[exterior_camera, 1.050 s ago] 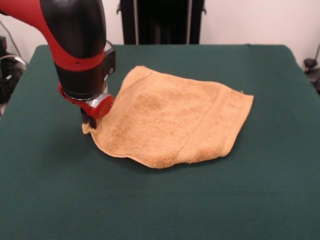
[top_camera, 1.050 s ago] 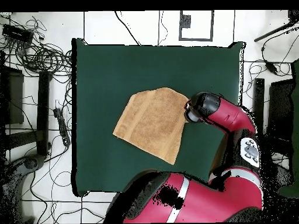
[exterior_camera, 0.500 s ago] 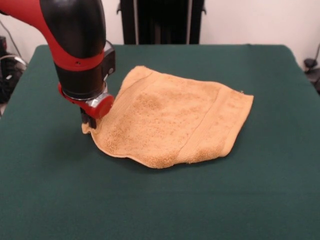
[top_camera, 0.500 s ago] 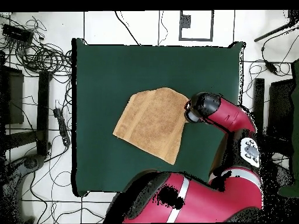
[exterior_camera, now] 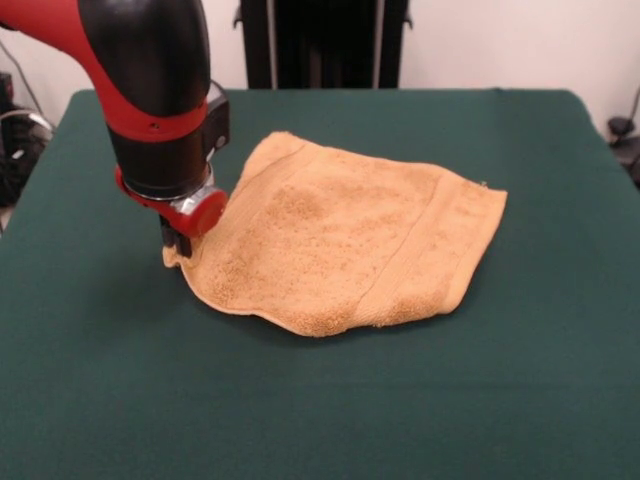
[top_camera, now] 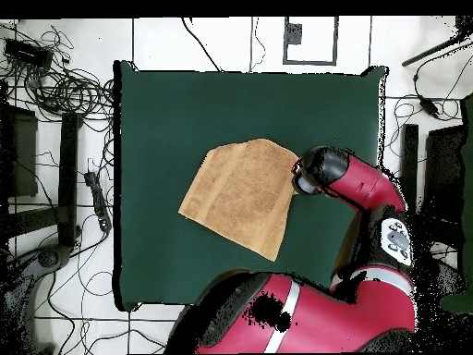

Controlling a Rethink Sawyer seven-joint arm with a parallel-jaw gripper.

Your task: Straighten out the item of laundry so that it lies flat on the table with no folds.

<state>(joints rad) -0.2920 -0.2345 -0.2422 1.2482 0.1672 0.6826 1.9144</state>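
The item of laundry (exterior_camera: 340, 240), a golden-orange terry towel, lies near the middle of the green table (exterior_camera: 480, 400), with its woven band toward the right end. It looks doubled over, with a thick rolled edge along the front. My gripper (exterior_camera: 178, 243) is down at the towel's left corner, and that corner is pinched between the dark fingers just above the cloth. Seen from overhead, the towel (top_camera: 242, 194) sits on the table (top_camera: 185, 111) as a slanted four-sided shape, and the arm's wrist (top_camera: 314, 171) covers the gripper at the towel's right corner.
Cables (top_camera: 65, 88) and equipment lie on the floor around the table. A dark stand (exterior_camera: 320, 45) rises behind the table's far edge. Green cloth stretches wide on all sides of the towel.
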